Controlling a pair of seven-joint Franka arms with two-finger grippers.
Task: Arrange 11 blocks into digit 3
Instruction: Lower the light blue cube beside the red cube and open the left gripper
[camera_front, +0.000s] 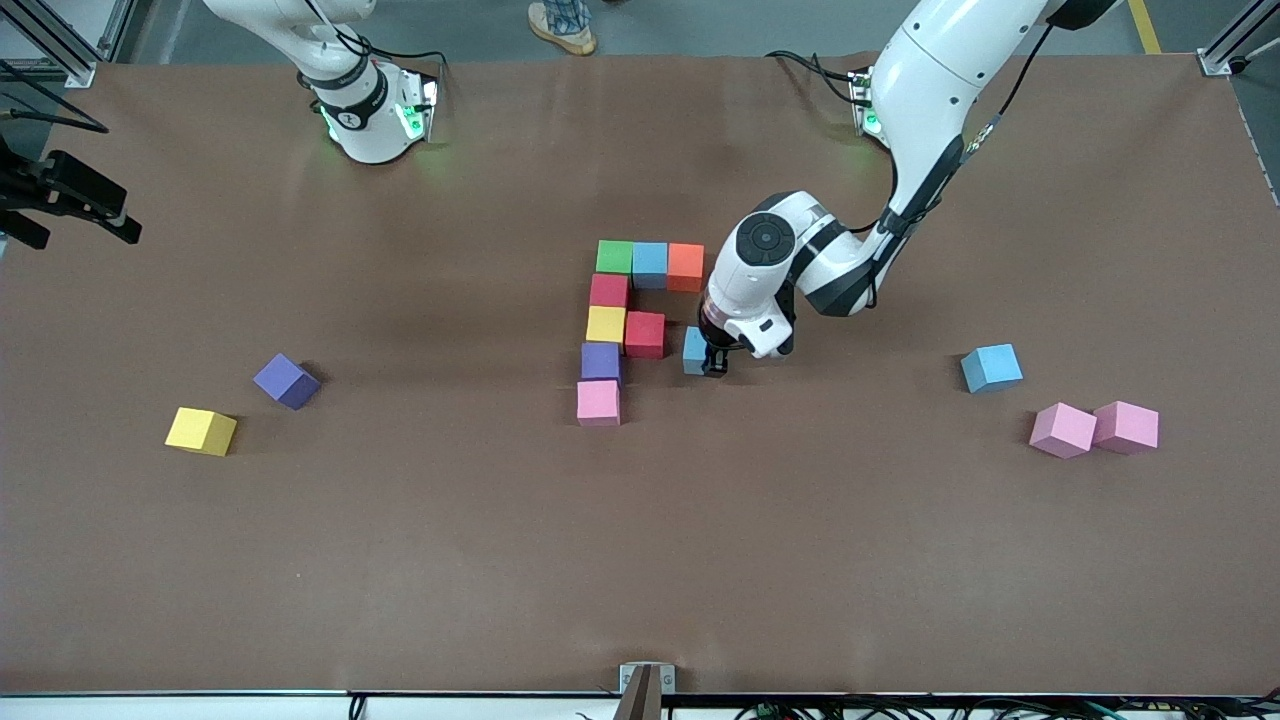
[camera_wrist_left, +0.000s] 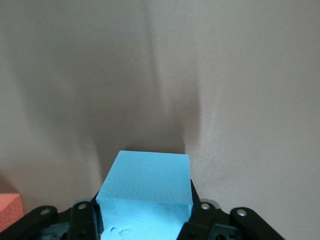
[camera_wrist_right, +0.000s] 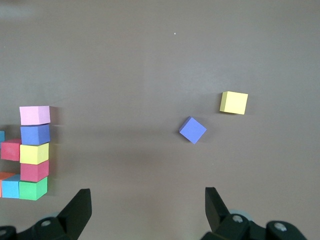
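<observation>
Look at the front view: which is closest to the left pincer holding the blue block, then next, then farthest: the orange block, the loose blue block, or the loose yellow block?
1. The orange block, at the end of the figure's top row, close to the left pincer.
2. The loose blue block, toward the left arm's end of the table.
3. The loose yellow block, toward the right arm's end, farthest.

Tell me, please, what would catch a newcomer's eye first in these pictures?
First, the partly built figure of coloured blocks at the middle of the table. Right beside it, toward the left arm's end, the left end effector is shut on a light blue block. Loose blocks lie at both ends: two pink blocks and another light blue block toward the left arm's end, a yellow block and a purple block toward the right arm's.
</observation>
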